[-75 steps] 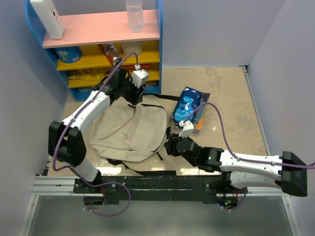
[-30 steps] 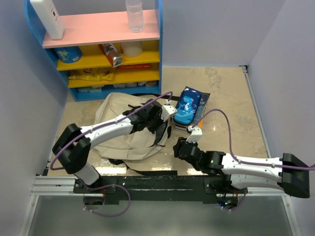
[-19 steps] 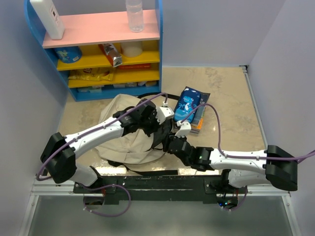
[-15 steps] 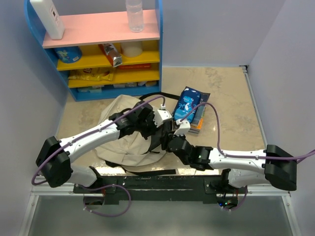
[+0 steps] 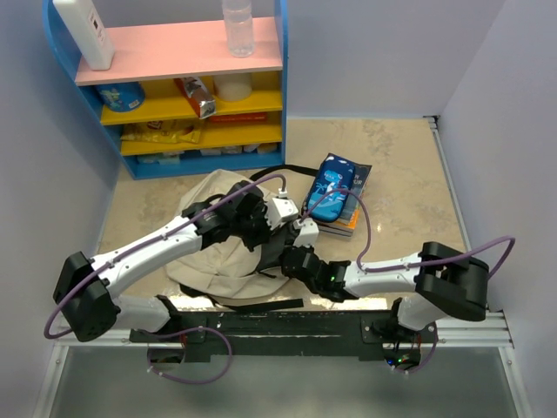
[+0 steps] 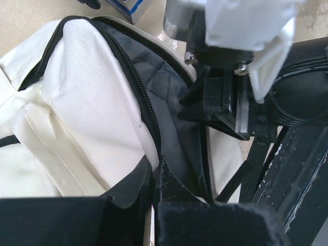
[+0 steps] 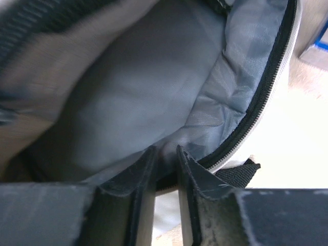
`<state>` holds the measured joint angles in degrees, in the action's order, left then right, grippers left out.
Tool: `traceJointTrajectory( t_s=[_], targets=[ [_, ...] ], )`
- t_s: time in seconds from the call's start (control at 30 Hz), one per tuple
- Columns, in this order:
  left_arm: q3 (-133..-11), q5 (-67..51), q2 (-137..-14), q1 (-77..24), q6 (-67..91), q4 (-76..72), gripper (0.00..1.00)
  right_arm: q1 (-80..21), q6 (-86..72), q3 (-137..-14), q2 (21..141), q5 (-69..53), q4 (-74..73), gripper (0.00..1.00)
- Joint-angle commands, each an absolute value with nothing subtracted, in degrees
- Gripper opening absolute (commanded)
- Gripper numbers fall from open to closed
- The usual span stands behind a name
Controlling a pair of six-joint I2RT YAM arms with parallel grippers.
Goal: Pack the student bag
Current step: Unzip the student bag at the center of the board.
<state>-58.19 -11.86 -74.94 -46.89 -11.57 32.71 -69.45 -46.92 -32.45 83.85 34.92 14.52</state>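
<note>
The student bag (image 5: 222, 261) lies slumped on the table (image 5: 400, 174) near the front edge, mouth gaping and grey lining showing. The left gripper (image 6: 155, 171) is clamped tight on the cream zip edge. The right gripper (image 7: 163, 156), jaws nearly together, is closing on a fold of lining at the opposite rim.

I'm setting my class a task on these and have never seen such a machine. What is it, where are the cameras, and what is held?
Two robot arms are bolted to the near edge of a table. One picture looks down from above; the other two come from a camera on each wrist. On the table lie a beige student bag and a blue pouch atop books, with a shelf behind. The left jaws pinch one edge of the bag's open mouth; the right jaws are closing on the opposite edge.
</note>
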Motion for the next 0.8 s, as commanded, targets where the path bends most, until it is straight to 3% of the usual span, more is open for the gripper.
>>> traceJointTrajectory(
  t_s=[0.0,0.57,0.77],
  targets=[
    [-59.06,-13.98,-71.81,-46.32,-11.25,32.87,0.0,-70.31,-47.81,-31.2,86.39,34.37,18.54,0.21],
    [-71.37,-18.1,-66.97,-35.16,-17.75,46.23,0.0,-73.13,-52.82,-32.25,101.16,32.87,18.81,0.08],
    [-74.7,-12.31,-63.29,-33.23,-20.65,47.9,0.0,-73.13,-54.75,-32.34,103.88,32.35,16.97,0.03]
  ],
)
